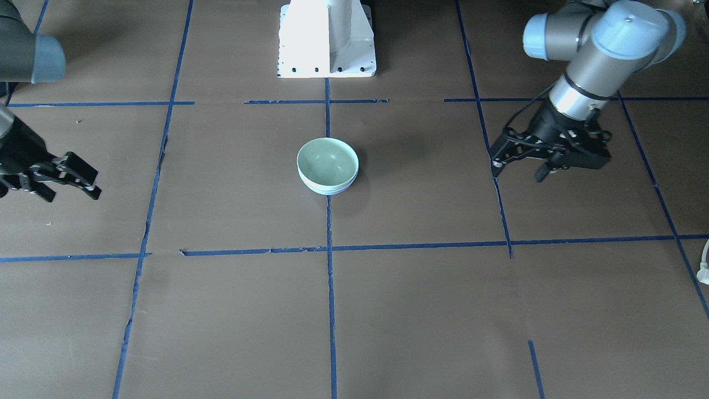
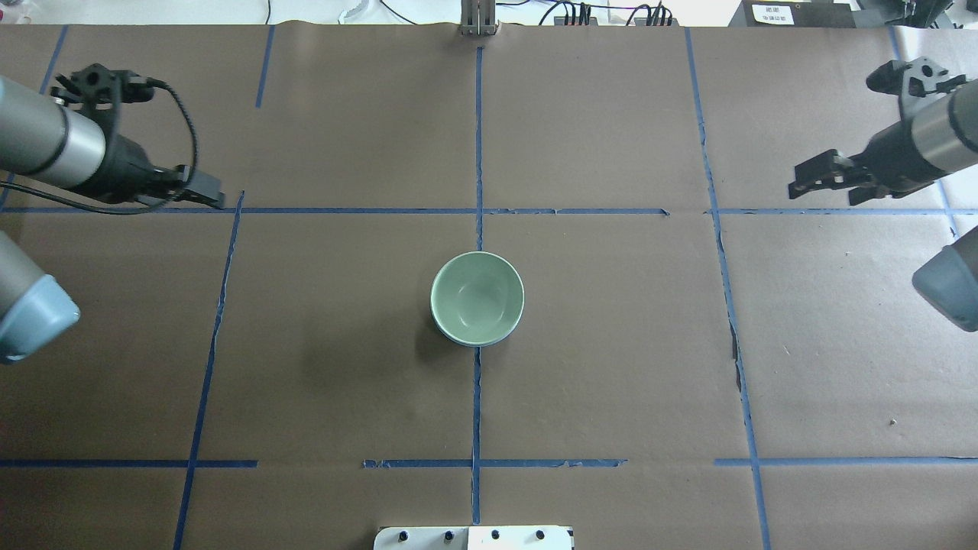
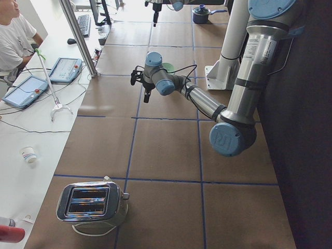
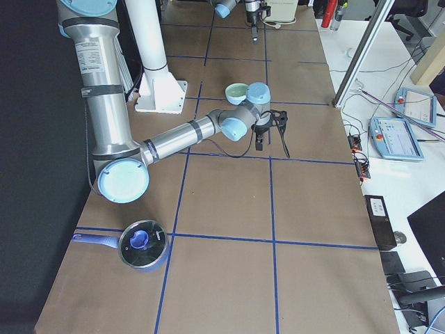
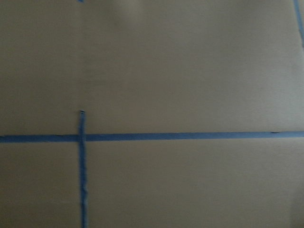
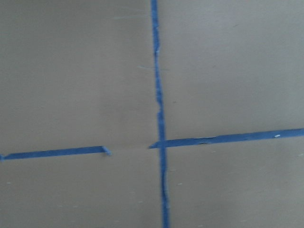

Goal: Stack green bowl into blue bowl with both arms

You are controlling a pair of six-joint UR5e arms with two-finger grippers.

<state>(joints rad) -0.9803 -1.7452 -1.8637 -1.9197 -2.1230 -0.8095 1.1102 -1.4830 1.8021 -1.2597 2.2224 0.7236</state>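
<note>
both arms (image 2: 53, 145) far apart, jaws parted

Little is legible: a UR-style logo on the blue joint cap (image 3: 226, 140) of the left arm (image 3: 199, 99), while the white label (image 2: 772, 12) at 1 o'clock overhead and the sticker (image 4: 88, 52) on the right arm (image 4: 181, 136) are too small to read.

Green bowl (image 1: 328, 160): pale mint, glossy inside, upright, nested in blue bowl (image 1: 325, 191). Blue bowl: only thin periwinkle band visible under green rim. Stack on desk (image 1: 421, 310), roughly midway between left claw (image 1: 518, 173) and right claw (image 1: 73, 195), well apart from both.
</note>
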